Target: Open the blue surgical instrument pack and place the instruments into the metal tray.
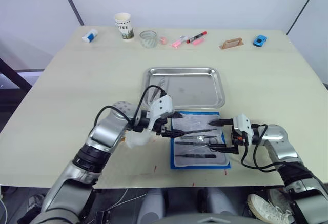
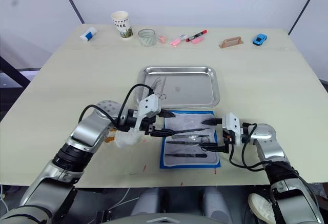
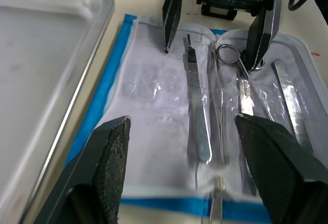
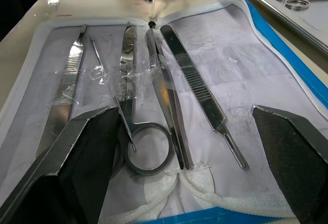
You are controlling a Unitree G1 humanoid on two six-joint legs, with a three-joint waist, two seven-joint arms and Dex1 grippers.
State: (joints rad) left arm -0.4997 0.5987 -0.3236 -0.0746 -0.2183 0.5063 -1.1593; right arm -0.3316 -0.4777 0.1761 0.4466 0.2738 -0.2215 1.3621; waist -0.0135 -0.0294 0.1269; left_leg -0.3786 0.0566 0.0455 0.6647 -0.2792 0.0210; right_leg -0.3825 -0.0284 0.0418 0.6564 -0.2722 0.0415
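Between the two sets of spread fingers, the blue surgical instrument pack (image 1: 200, 147) lies opened flat on the bench (image 1: 61, 96), its pale lining up and the instruments (image 4: 154, 80) lying side by side on it under clear film. The left gripper (image 1: 177, 124) hovers over one end of the pack with its fingers wide apart and nothing held; slim handles run lengthwise through the gap between them. The right gripper (image 1: 221, 137) faces it from the opposite end, fingers wider apart and empty, one tip resting near the ring handle of the scissors (image 4: 138, 131). Beyond both grippers, just past the pack's far edge, sits the metal tray (image 1: 215, 78), with a ring-handled tool (image 2: 160, 84) already inside.
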